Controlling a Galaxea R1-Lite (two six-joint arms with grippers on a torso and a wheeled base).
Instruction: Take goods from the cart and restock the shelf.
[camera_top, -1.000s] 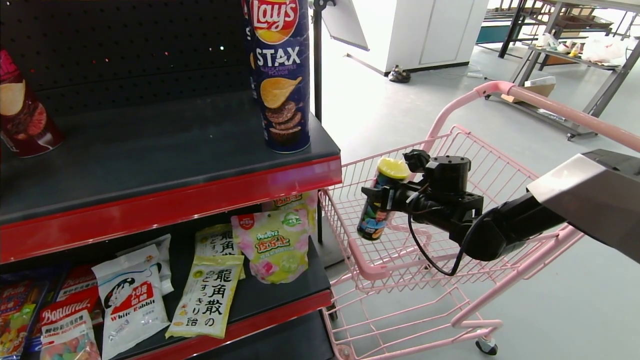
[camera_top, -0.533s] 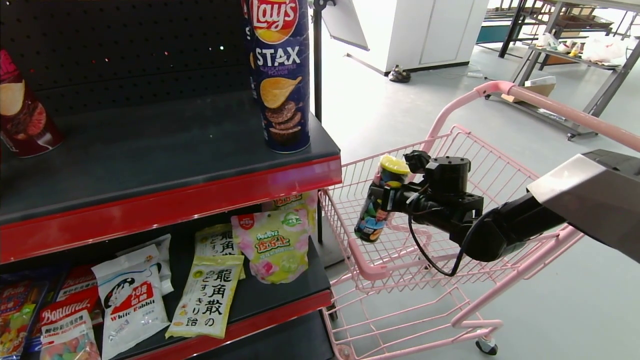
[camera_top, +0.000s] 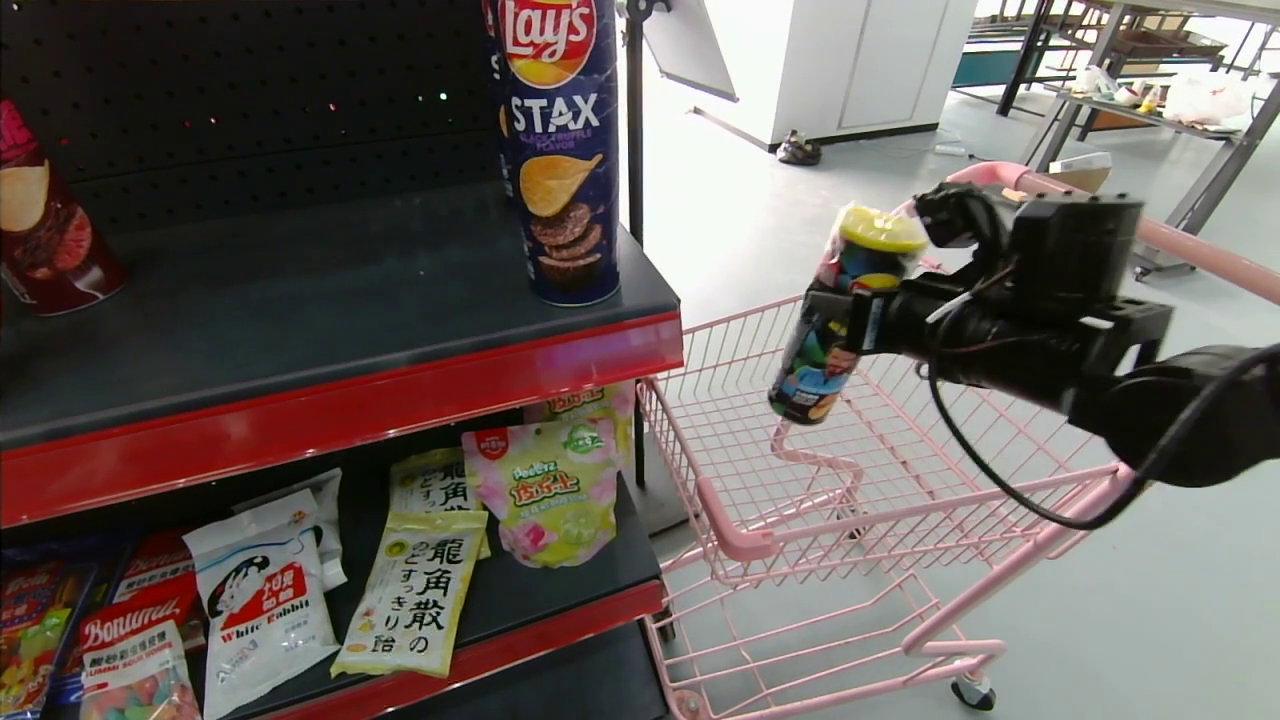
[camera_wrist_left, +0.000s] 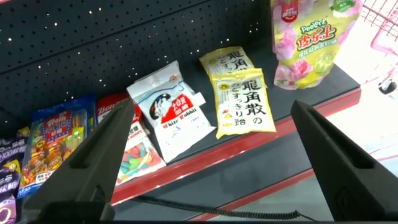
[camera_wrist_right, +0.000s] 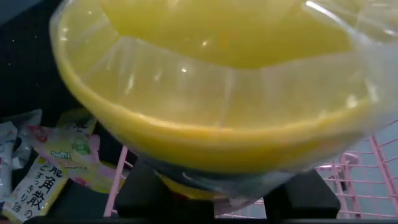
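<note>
My right gripper (camera_top: 845, 315) is shut on a small snack can (camera_top: 838, 310) with a yellow lid, held tilted in the air above the pink cart (camera_top: 800, 480), level with the upper shelf (camera_top: 330, 300). Its yellow lid (camera_wrist_right: 211, 87) sits close before the right wrist camera. A tall dark blue chips can (camera_top: 560, 150) stands at the upper shelf's right end, left of the held can. My left gripper (camera_wrist_left: 211, 155) is open in front of the lower shelf (camera_wrist_left: 261, 155), over the snack bags.
A dark red chips can (camera_top: 40, 220) stands at the upper shelf's far left. Several snack bags (camera_top: 410, 590) lie on the lower shelf. The cart's pink handle (camera_top: 1150, 230) runs behind my right arm. Open floor lies beyond the cart.
My right gripper has lifted the small can up out of the cart and a little to the right. The shelf goods have not moved.
</note>
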